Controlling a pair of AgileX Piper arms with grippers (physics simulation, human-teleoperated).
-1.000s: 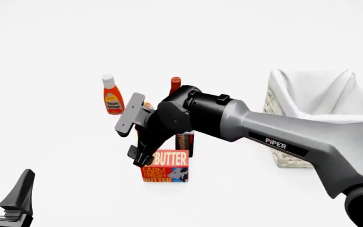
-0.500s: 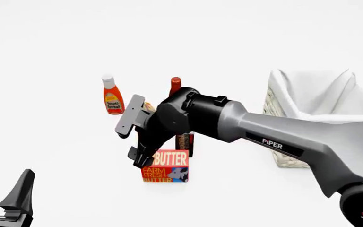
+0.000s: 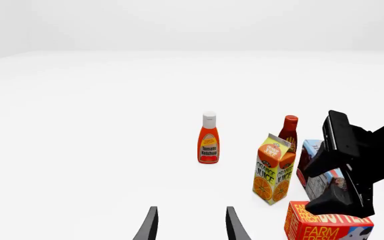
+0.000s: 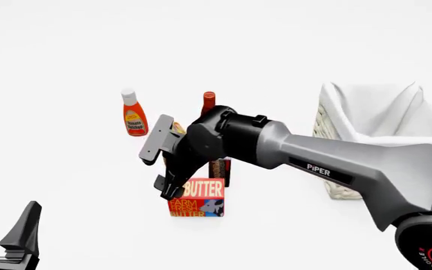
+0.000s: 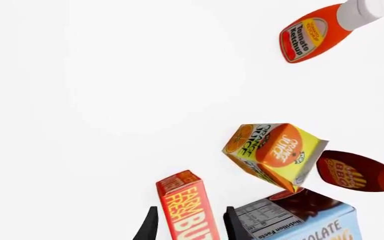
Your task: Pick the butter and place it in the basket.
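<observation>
Butter (image 4: 198,198) stands upright on the table w/ its printed face toward the near side, just near of the dark pudding box (image 4: 220,170). It's a squat carton; from the wrist cam its long axis seems to run left-right, but that's hard to confirm.

Right gripper (image 4: 172,190) reaches in from the right, tips down at the butter's top left corner. In the right wrist view the fingers (image 5: 150,226) are parted w/ the butter's (image 5: 188,210) narrow edge between them; can't tell if the pads touch it, so no grip is seen.

Left gripper (image 3: 190,225) sits low at near left, jaws apart, holding nothing, well apart from the groceries.

OJ carton (image 3: 273,169) is beside the pudding box, w/ a dark red bottle (image 3: 289,131) behind. Ketchup bottle (image 4: 133,115) is far left of the group.

Basket (image 4: 336,135) is to the right, well apart from the butter, white liner showing.
</observation>
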